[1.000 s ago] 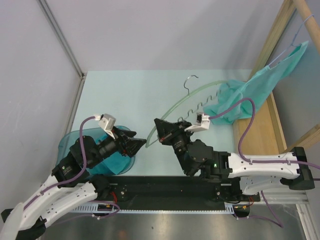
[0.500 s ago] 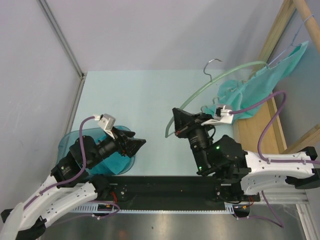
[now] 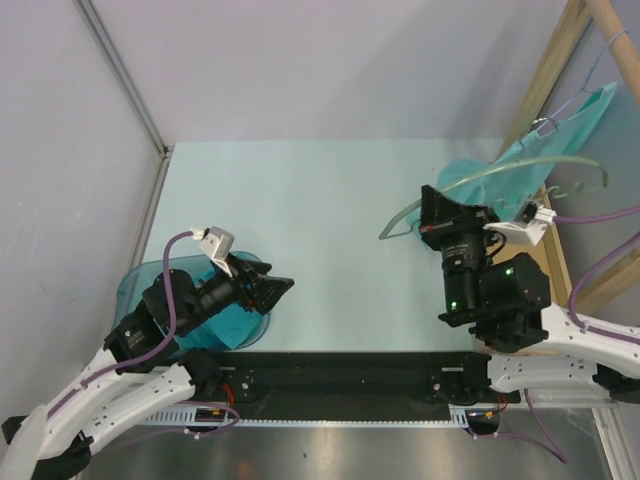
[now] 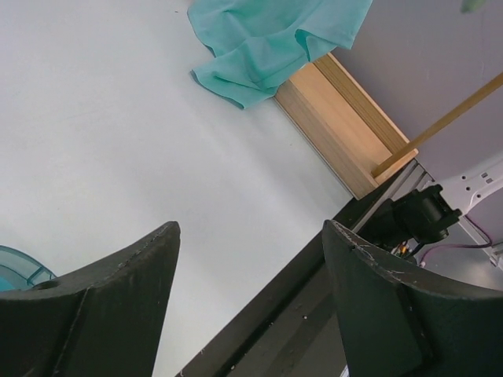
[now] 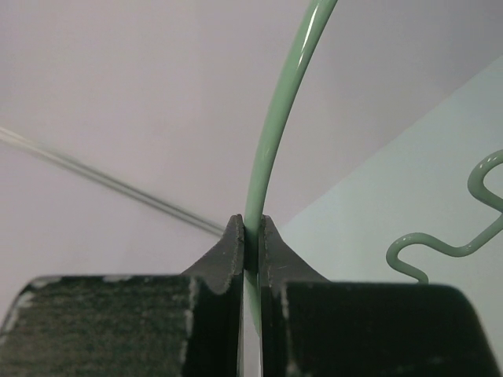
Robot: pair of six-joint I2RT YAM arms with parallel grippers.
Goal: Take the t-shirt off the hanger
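Since the earlier frames, the right tool (image 3: 424, 214) has swung from the middle of the bench (image 3: 300, 200) toward its right edge, carrying the green hanger (image 3: 478, 179) with it; the left arm has held its position. The right tool is clenched on the hanger: in the right wrist view, both fingers of the tool (image 5: 251, 236) press against the thin green rod (image 5: 271, 141) with no gap visible. In the top view, the hanger is raised off the bench, with its arc spanning from the tool toward the wooden rack (image 3: 545, 70) at the right edge. The t-shirt (image 3: 560, 125) sits at the far right corner, with its lower part bunched on the bench against the rack base and its upper part reaching up along the rack. Whether any fabric remains on the hanger cannot be determined. In the left wrist view, the t-shirt (image 4: 275, 39) lies crumpled beside the wooden base (image 4: 346, 118). The left tool (image 3: 280, 290) is released, with its fingers spread apart (image 4: 247, 236) above the near left corner, beside a teal container (image 3: 140, 285).
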